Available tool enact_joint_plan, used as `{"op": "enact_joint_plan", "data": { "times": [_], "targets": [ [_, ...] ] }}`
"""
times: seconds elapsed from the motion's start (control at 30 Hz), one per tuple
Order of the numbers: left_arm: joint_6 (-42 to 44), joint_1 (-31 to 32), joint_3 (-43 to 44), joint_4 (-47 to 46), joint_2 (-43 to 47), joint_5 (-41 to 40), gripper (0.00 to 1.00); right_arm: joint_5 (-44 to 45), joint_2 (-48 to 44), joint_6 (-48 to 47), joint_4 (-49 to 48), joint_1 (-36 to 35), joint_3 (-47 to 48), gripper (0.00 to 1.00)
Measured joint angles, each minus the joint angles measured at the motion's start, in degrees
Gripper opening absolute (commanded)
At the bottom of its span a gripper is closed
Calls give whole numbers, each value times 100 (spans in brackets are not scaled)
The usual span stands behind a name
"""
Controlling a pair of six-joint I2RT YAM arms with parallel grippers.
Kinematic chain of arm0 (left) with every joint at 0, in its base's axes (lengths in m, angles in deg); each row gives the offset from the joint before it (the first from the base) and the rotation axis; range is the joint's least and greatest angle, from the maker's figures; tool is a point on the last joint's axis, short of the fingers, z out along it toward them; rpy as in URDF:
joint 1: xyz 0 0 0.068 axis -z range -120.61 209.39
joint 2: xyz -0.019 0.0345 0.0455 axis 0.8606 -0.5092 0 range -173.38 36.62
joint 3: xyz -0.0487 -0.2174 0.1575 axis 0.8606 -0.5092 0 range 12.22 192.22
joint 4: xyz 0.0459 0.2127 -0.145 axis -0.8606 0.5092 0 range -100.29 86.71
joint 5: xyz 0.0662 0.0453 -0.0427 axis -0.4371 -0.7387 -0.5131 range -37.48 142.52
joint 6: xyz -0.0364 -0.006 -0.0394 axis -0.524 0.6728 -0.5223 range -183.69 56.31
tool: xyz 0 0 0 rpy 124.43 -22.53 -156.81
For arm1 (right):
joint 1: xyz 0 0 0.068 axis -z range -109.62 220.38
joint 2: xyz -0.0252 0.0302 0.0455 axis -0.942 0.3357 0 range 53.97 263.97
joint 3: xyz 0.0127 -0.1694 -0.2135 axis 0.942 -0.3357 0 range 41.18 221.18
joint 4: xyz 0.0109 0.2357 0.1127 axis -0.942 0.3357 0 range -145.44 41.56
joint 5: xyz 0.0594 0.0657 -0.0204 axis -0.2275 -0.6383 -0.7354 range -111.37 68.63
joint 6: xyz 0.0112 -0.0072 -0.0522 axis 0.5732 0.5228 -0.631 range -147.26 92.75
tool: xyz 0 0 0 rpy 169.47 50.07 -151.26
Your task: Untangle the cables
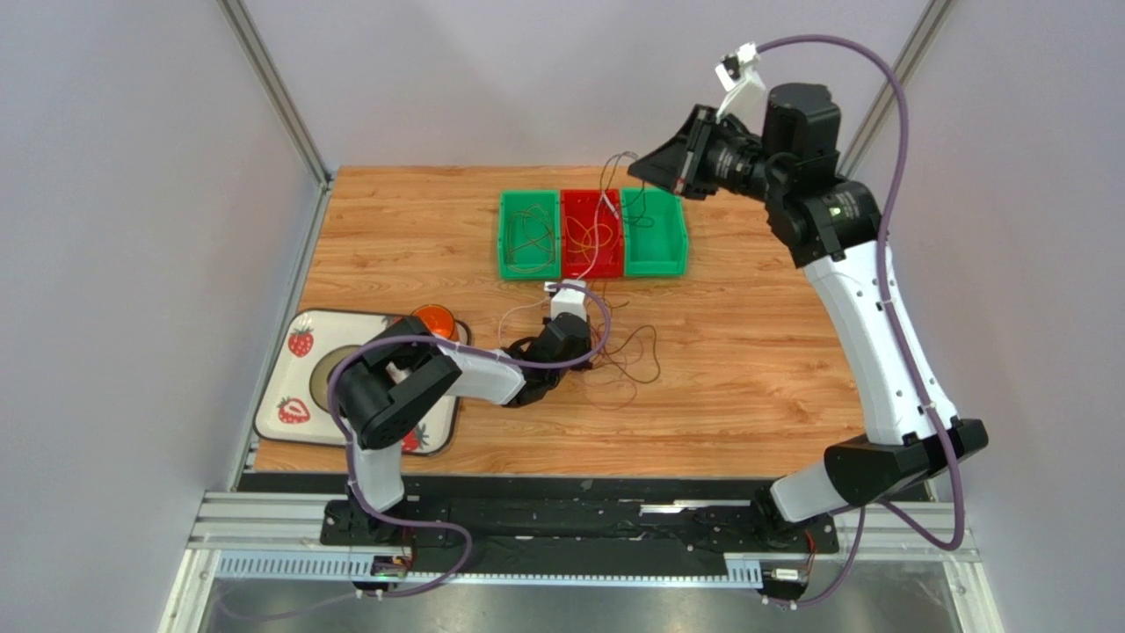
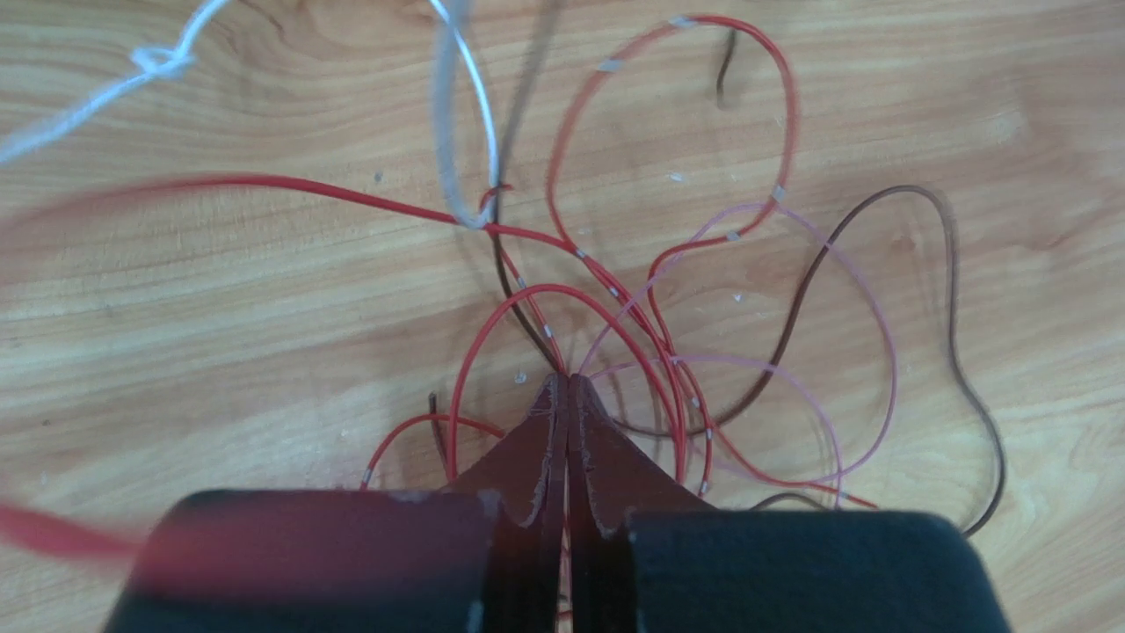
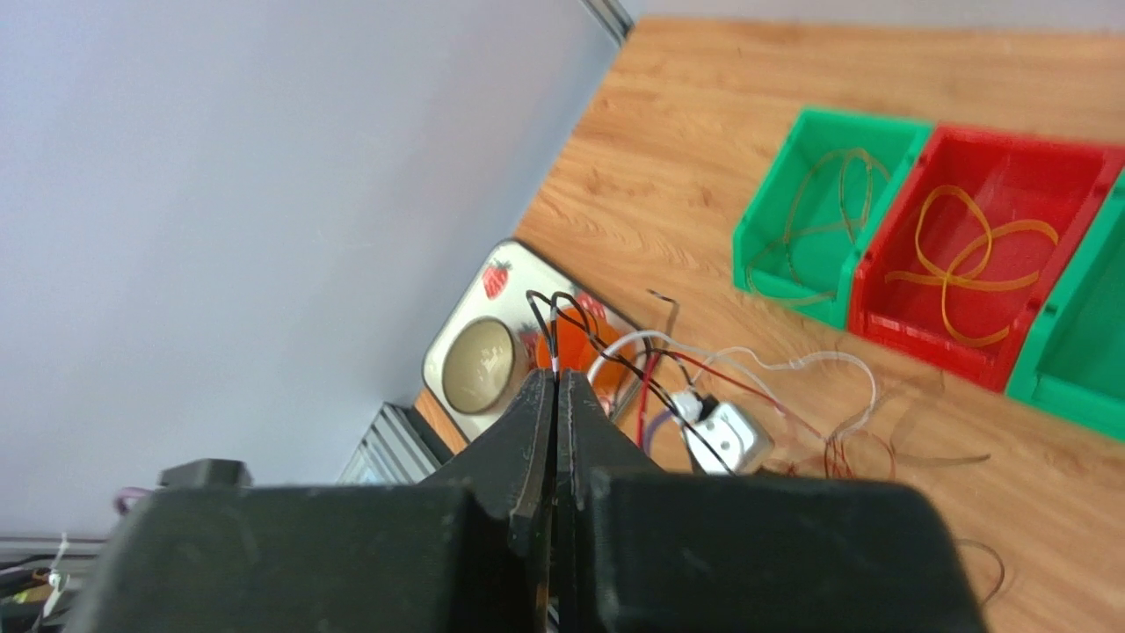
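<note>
The left gripper (image 2: 569,396) was closed on the cables (image 2: 621,297) and pinned the red and brown tangle to the table (image 2: 198,343). The right gripper (image 3: 556,396), closed too, held a few strands high in the air. A slow, steady pull seemed best, so that no knot tightened. The red bin (image 1: 590,235) and the green bins (image 1: 528,240), near the raised strands, could catch them.

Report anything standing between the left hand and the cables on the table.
Nothing visible does. The left hand is shut with its tips right in the cables, and several strands converge at those tips. Loose loops of cable lie on the wooden table around them.
</note>
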Motion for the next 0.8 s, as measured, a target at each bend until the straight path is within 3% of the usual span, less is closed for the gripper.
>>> {"op": "enact_joint_plan", "data": {
  "times": [0.37,0.4,0.47,0.5,0.53,0.63,0.8],
  "targets": [
    [-118,-50,-205,-573,-109,313,0,-675,365,413,-15,249,2568,0],
    [-120,-50,-205,-579,-111,323,3,-776,367,481,-118,258,2638,0],
    [-94,-57,-205,-597,-114,420,33,-938,321,627,-398,273,2625,0],
    [-9,-57,-205,-599,-114,487,78,-999,267,684,-546,278,2538,0],
    [57,-57,-208,-636,-96,636,95,-1029,203,719,-673,282,2398,0],
    [358,46,-372,-649,236,837,97,-1023,-39,730,-861,282,1773,0],
    [669,238,-1292,-719,1836,1178,95,-861,-127,542,-848,282,782,0]
  ]
}}
